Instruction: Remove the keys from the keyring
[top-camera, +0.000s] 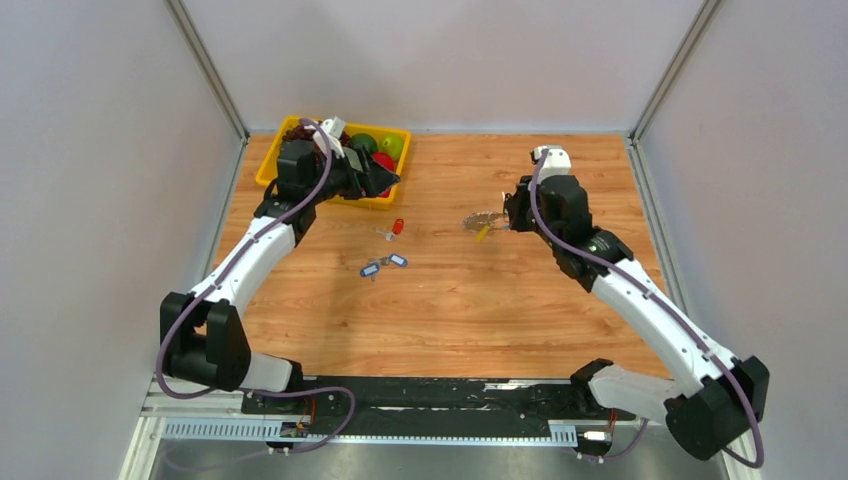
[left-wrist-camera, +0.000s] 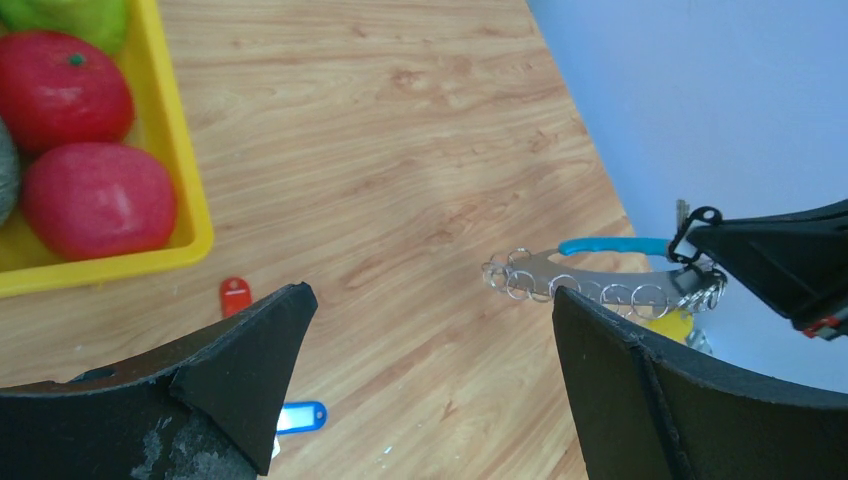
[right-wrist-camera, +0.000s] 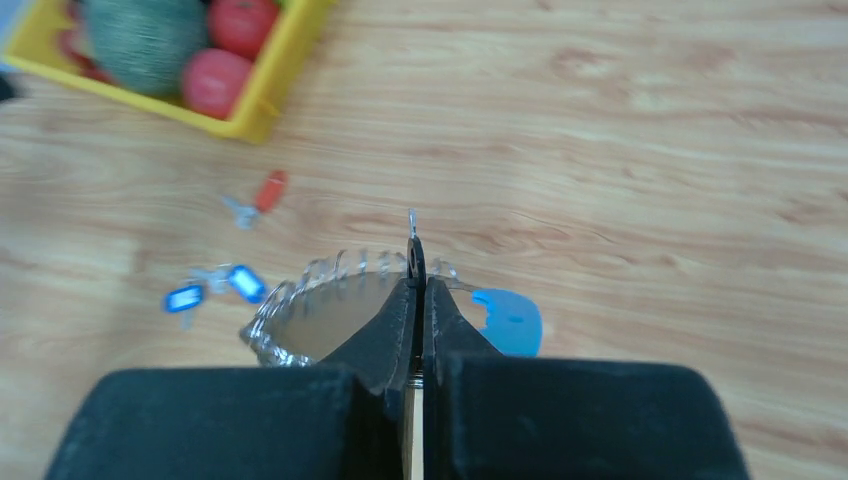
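**Right gripper** (right-wrist-camera: 415, 288): fingers pressed together, clamped on a thin metal piece at the keyring's near end. It may be a single key or the loop's own edge; the wrist view is too blurred to tell.

**Keyring** (left-wrist-camera: 585, 278): at the right gripper's tips, right of table centre and lifted well off the wood. Its long axis runs roughly left-right, reaching from those tips toward the left arm. A blue strap (left-wrist-camera: 610, 245) forms one arc.

**Small wire rings** (right-wrist-camera: 335, 268): lined along the keyring's edge.

**Left gripper** (left-wrist-camera: 430, 292): fingers wide apart, empty, beside the bin and well apart from the keyring, which lies to its right. The right arm is the nearer.

**Table** (top-camera: 480, 330): light wood grain, flat.

**Bin** (left-wrist-camera: 182, 170): yellow, far left corner, holding red and green fruit.

**Tagged keys** (top-camera: 385, 266): blue pair and one red, loose between the arms.

**Room**: pale walls (top-camera: 450, 60) close on three sides.
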